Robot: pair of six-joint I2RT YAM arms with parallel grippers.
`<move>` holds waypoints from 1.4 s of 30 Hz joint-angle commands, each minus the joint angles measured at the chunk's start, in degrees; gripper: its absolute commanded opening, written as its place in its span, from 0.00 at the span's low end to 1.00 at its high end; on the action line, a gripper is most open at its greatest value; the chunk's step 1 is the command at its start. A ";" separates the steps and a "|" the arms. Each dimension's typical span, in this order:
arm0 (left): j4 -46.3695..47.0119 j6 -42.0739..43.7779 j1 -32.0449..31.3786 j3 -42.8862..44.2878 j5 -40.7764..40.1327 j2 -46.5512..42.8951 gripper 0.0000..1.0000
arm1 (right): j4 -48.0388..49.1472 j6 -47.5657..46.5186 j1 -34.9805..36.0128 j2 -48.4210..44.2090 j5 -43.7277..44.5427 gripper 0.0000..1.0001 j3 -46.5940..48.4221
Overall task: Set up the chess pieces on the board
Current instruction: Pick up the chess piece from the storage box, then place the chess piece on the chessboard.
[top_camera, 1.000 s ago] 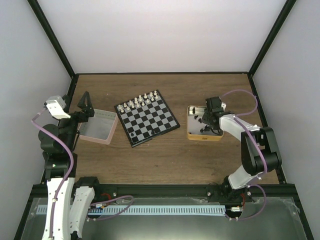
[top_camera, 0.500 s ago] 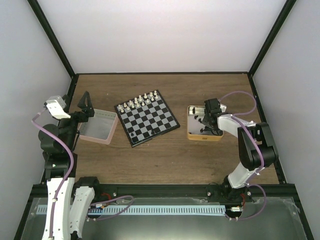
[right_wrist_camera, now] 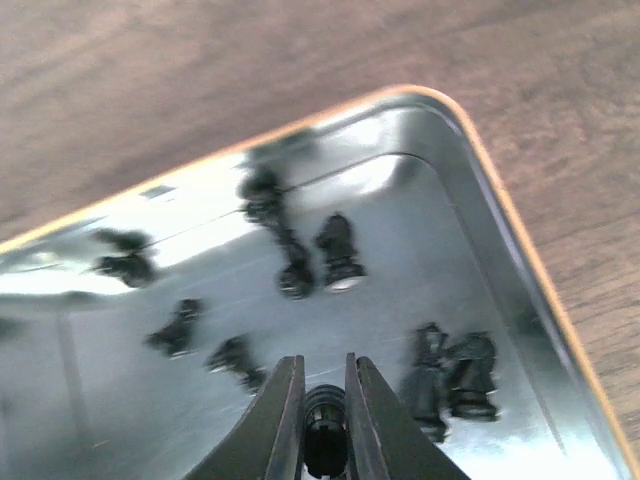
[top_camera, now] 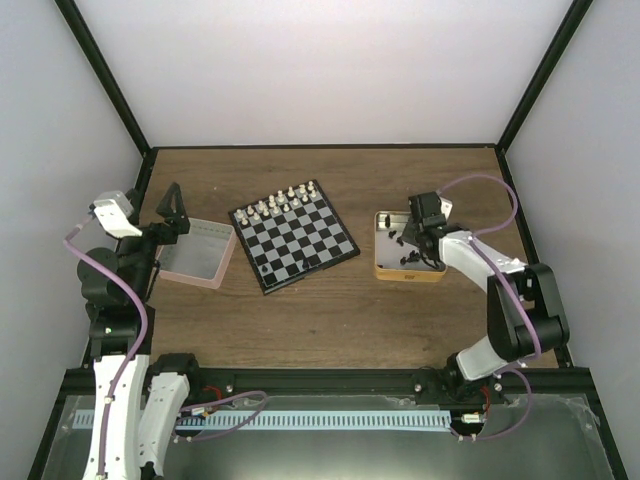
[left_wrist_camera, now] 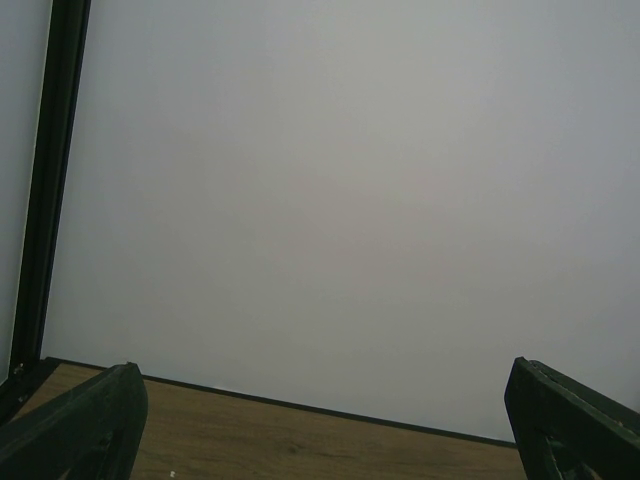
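The board (top_camera: 294,237) lies mid-table with a row of white pieces (top_camera: 283,200) along its far edge and one dark piece (top_camera: 264,269) near the middle of its front edge. My right gripper (right_wrist_camera: 323,390) is shut on a black chess piece (right_wrist_camera: 323,432) lifted clear of the floor of the yellow-rimmed metal tin (right_wrist_camera: 520,260); the top view shows the gripper (top_camera: 418,232) over that tin (top_camera: 385,268). Several black pieces (right_wrist_camera: 340,255) lie loose in the tin. My left gripper (top_camera: 172,212) is open and empty, raised above the pink tray; its fingers (left_wrist_camera: 85,425) frame only wall and table.
A pink tray (top_camera: 198,254) sits left of the board, under the left gripper. Black frame posts and white walls enclose the wooden table (top_camera: 330,310).
My right gripper has shifted slightly within the tin and lifted a little with the black piece. The left arm has not moved.
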 commanded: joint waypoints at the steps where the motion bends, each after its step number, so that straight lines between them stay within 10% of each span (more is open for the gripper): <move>1: 1.57 0.11 -0.15 -0.82 0.92 0.11 1.00 | -1.08 -0.09 4.44 -3.79 -1.63 0.06 3.37; 20: 1.48 0.11 -0.57 -0.90 0.77 -0.32 1.00 | 0.37 -0.63 44.82 12.33 -6.56 0.06 22.37; 42: 1.35 0.29 -0.94 -0.88 0.44 0.02 1.00 | -0.34 -5.24 46.89 28.94 -8.62 0.08 33.28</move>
